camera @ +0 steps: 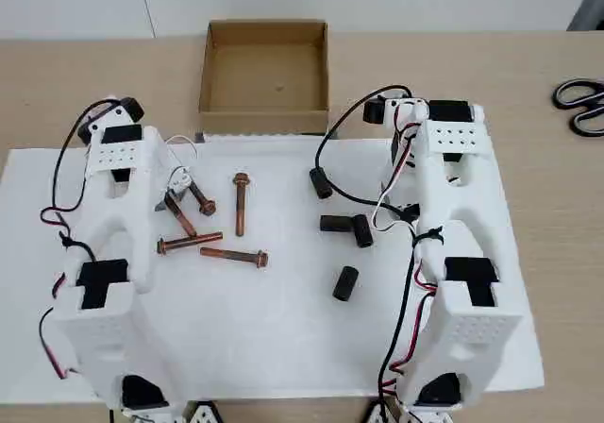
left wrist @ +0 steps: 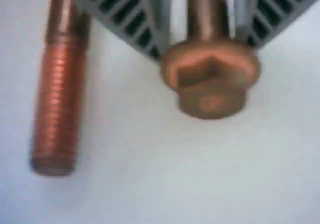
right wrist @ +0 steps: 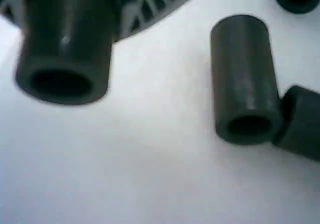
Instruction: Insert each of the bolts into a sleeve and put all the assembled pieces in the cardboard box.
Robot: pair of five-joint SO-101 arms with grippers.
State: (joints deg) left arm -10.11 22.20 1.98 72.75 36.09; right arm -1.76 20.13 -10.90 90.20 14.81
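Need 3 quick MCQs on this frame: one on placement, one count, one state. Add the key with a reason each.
1. Where does the cardboard box sit?
A. on the bare table, just past the far edge of the white sheet
B. on the sheet among the sleeves
C. beside the scissors

2. How many copper bolts are out?
A. three
B. seven
C. five

3. The left hand is:
A. open and empty
B. shut on a bolt
C. shut on a sleeve

Key:
1 A, the box stands on wood beyond the sheet.
2 C, the high view shows five.
3 B, a bolt's shaft runs between the fingers, with its head sticking out.
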